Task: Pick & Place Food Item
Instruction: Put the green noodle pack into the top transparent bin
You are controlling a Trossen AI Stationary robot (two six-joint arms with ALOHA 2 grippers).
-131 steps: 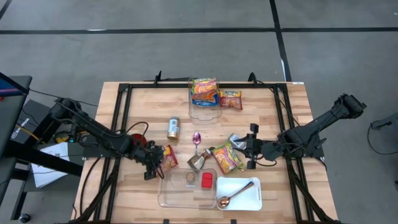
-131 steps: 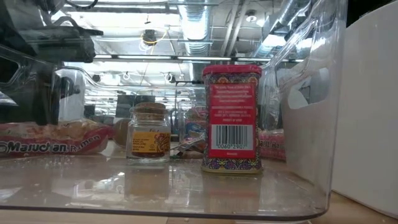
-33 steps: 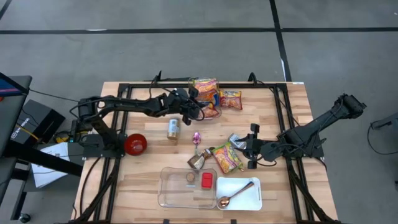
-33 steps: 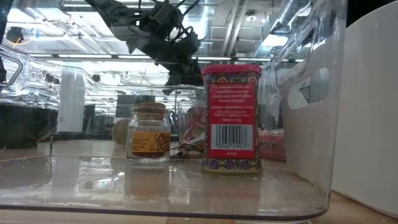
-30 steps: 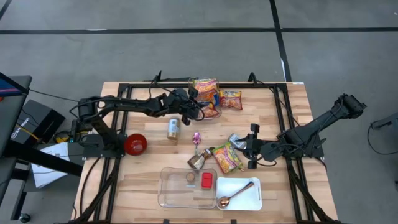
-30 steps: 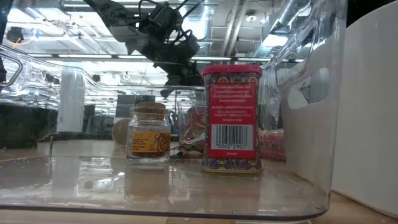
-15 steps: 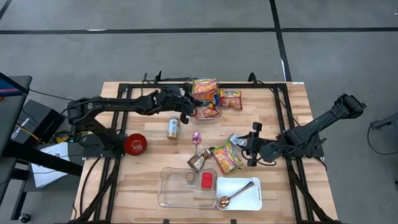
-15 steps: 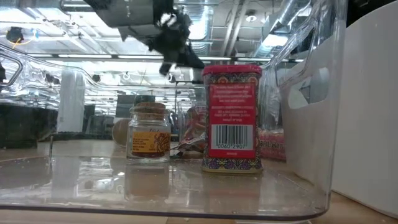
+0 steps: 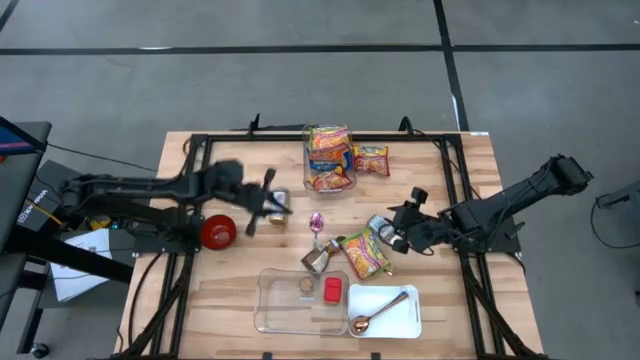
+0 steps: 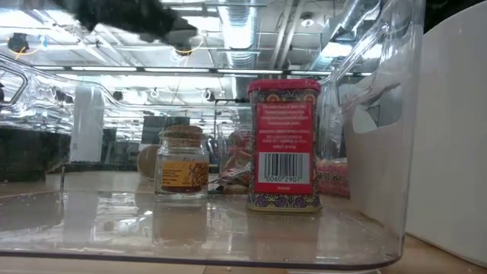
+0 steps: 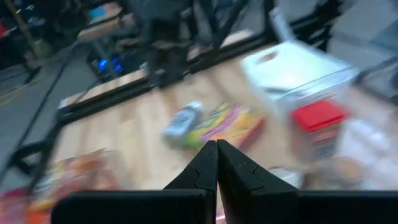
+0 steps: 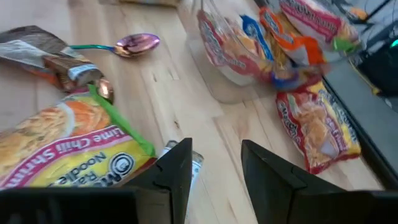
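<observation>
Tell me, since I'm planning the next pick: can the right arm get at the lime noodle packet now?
Probably yes. The right claw is open, just beside the lime noodle packet, and only a small can lies between them.

1. A round red bowl (image 9: 218,230) is seen just to the left of the left gripper (image 9: 262,207).
2. A small silver metal can (image 9: 280,203) is found just beside that gripper.
3. A pink metallic spoon (image 9: 316,222) is placed between it and the right gripper (image 9: 397,235).
4. A copper-coloured spoon (image 9: 375,313) is laid in a white rectangular tray (image 9: 400,322), near the right gripper.

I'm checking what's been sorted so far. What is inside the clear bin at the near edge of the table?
The clear bin holds a small cork-topped jar and a red tin, both upright. The high view shows nothing else inside.
</observation>
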